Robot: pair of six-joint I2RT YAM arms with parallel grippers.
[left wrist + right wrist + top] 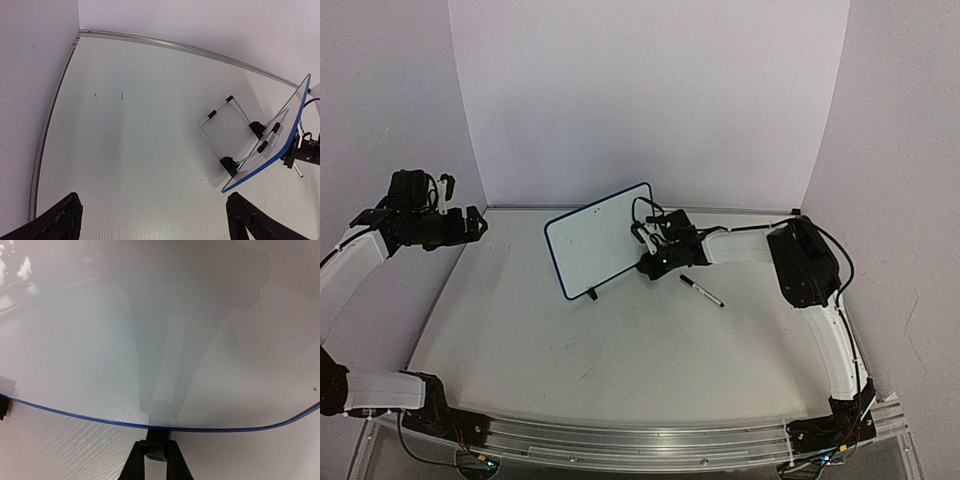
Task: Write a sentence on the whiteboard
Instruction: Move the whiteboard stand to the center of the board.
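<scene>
Right tool (157,445) pinching the stand foot of the blank whiteboard (595,245) mid-frame, probably steadying it; left tool (153,196) hanging wide far left; marker (702,291) lying loose nearby.

view: L wrist | whiteboard (294,107) rear, tilted on wire stand (213,114) | L tool (152,210) wide apart

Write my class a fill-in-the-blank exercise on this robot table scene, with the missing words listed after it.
1. The whiteboard has a thin ___ frame.
2. The marker pen lies on the ___, held by neither gripper.
3. The right gripper is shut on the stand foot of the ___.
4. The left gripper, raised off to the side, has its jaws ___.
Missing words: blue; table; whiteboard; open.
</scene>
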